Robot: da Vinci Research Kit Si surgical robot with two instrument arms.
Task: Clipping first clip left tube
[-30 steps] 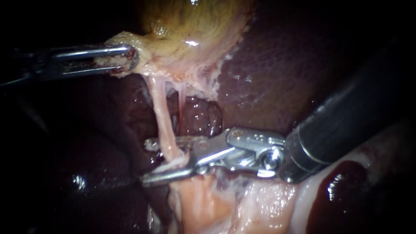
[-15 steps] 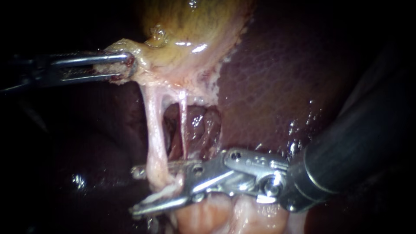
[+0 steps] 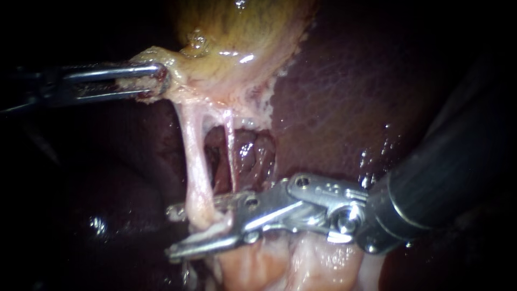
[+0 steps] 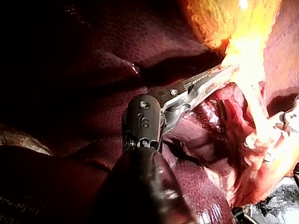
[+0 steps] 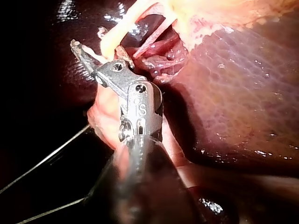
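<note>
The yellow-green gallbladder (image 3: 237, 32) hangs over the dark liver (image 3: 344, 97). My left instrument (image 3: 159, 80) is shut on the pale tissue at the gallbladder's neck and holds it taut; the left wrist view shows it (image 4: 217, 77) the same way. Two strands run down from the neck: the thicker left tube (image 3: 195, 161) and the thin right tube (image 3: 230, 151). My right instrument (image 3: 173, 231) has its jaws open astride the low end of the left tube, one jaw on each side. In the right wrist view its jaws (image 5: 86, 53) sit under the left tube (image 5: 117, 37).
A dark red window of tissue (image 3: 247, 156) shows between and behind the tubes. Pale pink fatty tissue (image 3: 301, 264) lies under the right instrument's wrist. Its thick dark shaft (image 3: 452, 172) fills the lower right. Liver surrounds the field.
My right instrument's jaws have slid lower along the left tube, toward its base, still astride it. Both tubes look longer and more stretched. The left instrument's hold is unchanged.
</note>
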